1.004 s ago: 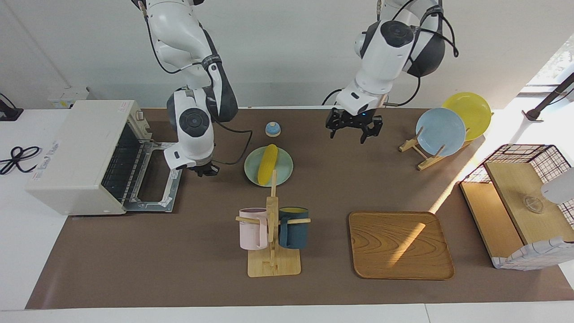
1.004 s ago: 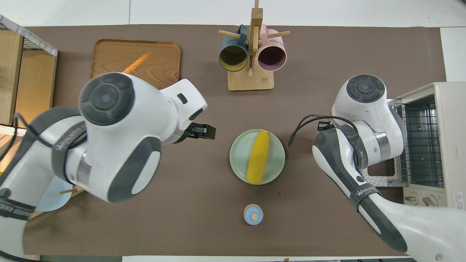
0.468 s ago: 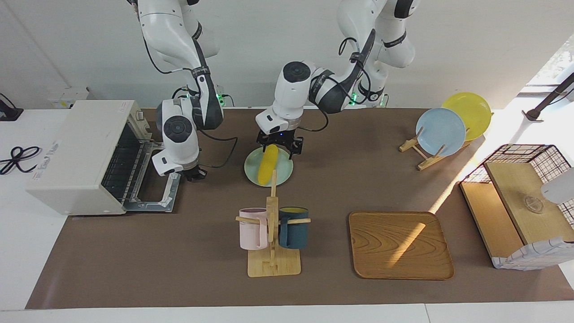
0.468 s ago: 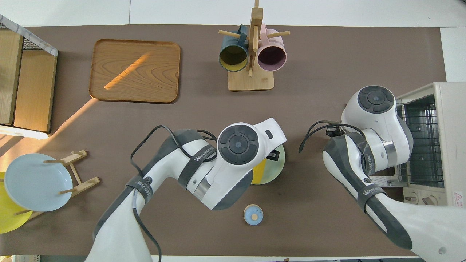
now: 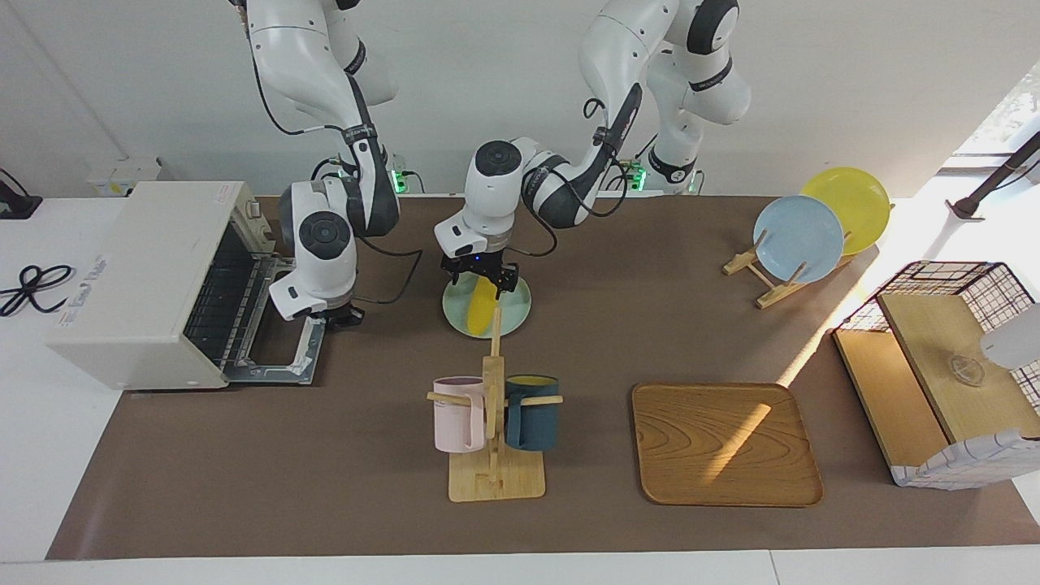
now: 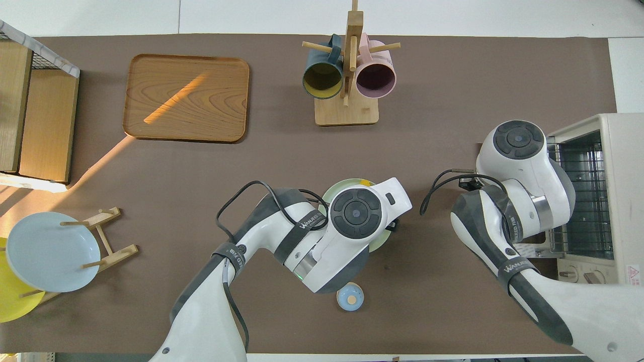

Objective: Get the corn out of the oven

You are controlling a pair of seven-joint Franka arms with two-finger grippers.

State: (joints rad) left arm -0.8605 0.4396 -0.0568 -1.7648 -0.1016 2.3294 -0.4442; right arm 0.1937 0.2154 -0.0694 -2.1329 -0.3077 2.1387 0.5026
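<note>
The corn (image 5: 481, 309) lies on a pale green plate (image 5: 517, 312) in the middle of the table, outside the oven. The white oven (image 5: 146, 276) stands at the right arm's end with its door (image 5: 280, 349) folded down and its wire rack bare. My left gripper (image 5: 478, 279) is low over the end of the corn nearer the robots, open, with a finger on each side. In the overhead view the left wrist covers most of the plate (image 6: 336, 189); only the corn's tip (image 6: 367, 183) shows. My right gripper (image 5: 340, 315) hangs at the edge of the oven door.
A mug rack (image 5: 492, 422) with a pink and a dark blue mug stands farther from the robots than the plate. A wooden tray (image 5: 725, 443), a plate stand (image 5: 800, 237) and a wire basket with boards (image 5: 951, 366) are toward the left arm's end. A small blue knob (image 6: 350, 296) sits near the robots.
My left arm swung from the left arm's side to over the green plate and came down around the corn's end. My right gripper shifted a little toward the oven door.
</note>
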